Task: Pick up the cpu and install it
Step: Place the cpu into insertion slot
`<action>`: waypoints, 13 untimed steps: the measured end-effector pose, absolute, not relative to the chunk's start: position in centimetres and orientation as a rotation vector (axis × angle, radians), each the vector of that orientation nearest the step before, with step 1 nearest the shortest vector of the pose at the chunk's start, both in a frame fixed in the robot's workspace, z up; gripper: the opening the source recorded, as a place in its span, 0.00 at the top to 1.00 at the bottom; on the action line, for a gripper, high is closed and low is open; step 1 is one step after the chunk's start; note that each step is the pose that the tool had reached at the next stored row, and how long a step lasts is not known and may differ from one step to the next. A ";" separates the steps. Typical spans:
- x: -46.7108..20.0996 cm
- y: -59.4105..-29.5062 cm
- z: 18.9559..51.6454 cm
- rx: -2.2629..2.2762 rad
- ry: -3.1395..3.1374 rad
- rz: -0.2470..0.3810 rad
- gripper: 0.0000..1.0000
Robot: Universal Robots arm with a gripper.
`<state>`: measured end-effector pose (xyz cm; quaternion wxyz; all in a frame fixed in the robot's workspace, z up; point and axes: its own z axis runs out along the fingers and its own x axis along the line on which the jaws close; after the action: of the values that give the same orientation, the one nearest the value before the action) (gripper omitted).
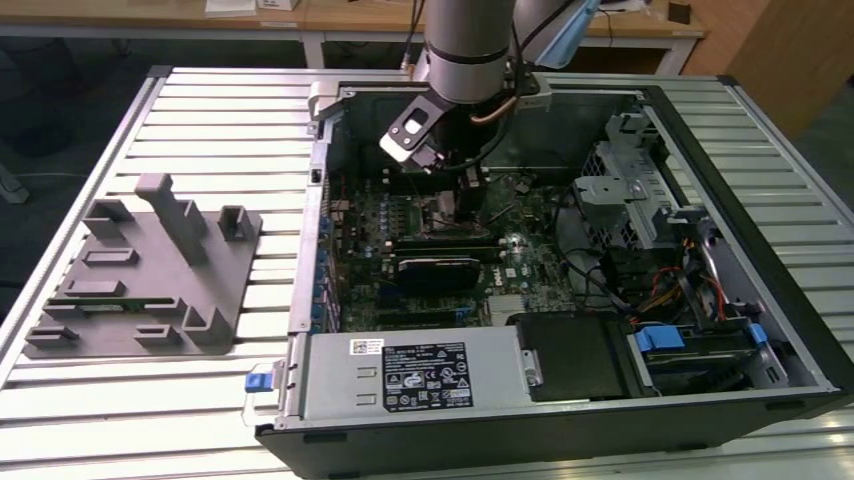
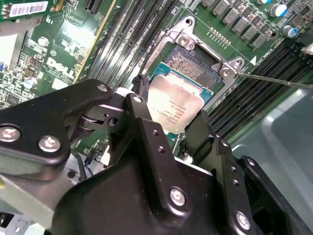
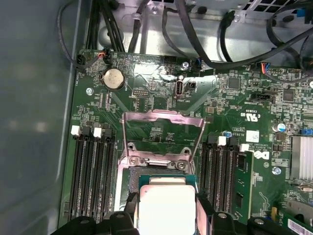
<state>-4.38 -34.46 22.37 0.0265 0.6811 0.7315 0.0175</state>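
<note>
Jaws clamped on the cpu (image 2: pixel 177 105) by two opposite edges, silver lid up toward the wrist. Chip overlaps part of the open socket (image 2: pixel 191 61), with the pin field exposed beyond it; can't tell if it's touching. Load plate (image 3: pixel 161 115) is flipped up behind. My read: square the chip to the frame, keep it level, lower it straight, no sliding across pins.
</note>
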 end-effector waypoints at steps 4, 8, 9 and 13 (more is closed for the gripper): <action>-4.4 -34.4 22.1 2.103 2.261 0.053 0.45; -4.4 -34.4 21.9 2.102 2.260 0.051 0.45; -4.4 -34.4 21.8 2.102 2.259 0.050 0.45; -4.4 -34.4 21.5 2.101 2.259 0.048 0.45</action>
<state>-4.43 -34.42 21.49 0.0283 0.6807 0.7318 0.0155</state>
